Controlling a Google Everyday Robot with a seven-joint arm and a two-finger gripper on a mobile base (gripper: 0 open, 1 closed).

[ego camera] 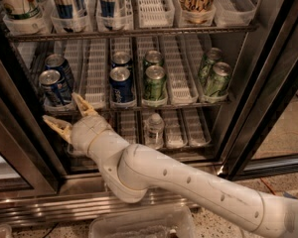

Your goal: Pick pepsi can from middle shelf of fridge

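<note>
Now, your gripper (68,116) sits low-left in the fridge (268,83) opening, just below the front edge of the middle shelf (178,78). Fingers (82,104) are spread wide w/ nothing between them; the upper one points up at the shelf edge, the lower one points left twd the door frame. The pepsi can (53,87) nearest you stands upright at the front of the far-left lane, just above & left of the upper fingertip, not touching it. A 2nd blue can (60,66) stands right behind it. Two more blue cans (121,83) stand one behind the other in the centre lane, two tray lanes over. Green cans: one pair (154,82) just right of centre, another pair (216,78) at the right end, leaning. A small clear bottle (153,128) stands on the shelf below. The arm (188,182) comes in from lower right, across the fridge base.
</note>
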